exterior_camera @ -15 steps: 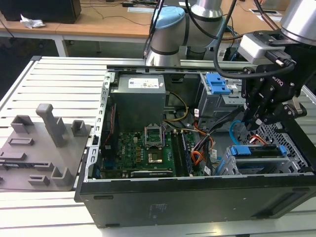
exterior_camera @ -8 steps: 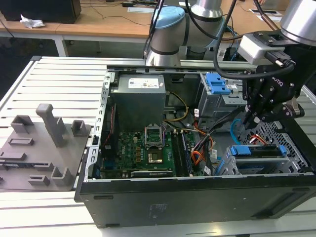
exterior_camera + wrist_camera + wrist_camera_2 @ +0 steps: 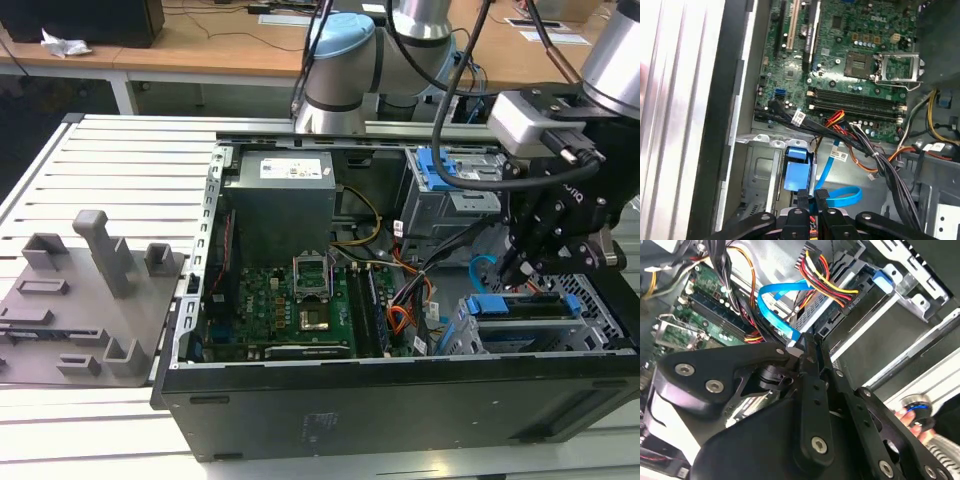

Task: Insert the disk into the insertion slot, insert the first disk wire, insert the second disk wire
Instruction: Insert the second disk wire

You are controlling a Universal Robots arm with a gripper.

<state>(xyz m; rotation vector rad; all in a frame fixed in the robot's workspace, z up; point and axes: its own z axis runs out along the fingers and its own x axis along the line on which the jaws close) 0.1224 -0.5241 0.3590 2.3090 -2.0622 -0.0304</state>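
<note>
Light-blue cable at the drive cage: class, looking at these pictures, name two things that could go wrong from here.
1. The light-blue cable loops close beside the red-and-yellow wire bundle; it might snag there.
2. The end effector sits right at the disk's blue carrier, with black cables crossing nearby, so any sideways move might catch them or strain the plug.

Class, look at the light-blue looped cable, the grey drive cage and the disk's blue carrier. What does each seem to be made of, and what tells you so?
The second disk wire: flat, glossy, flexible plastic sheath, judging by its smooth bent loop. The insertion slot: dull grey sheet metal, likely steel, shown by perforated walls. The disk carrier: bright blue moulded plastic, evenly coloured with a slight sheen.
</note>
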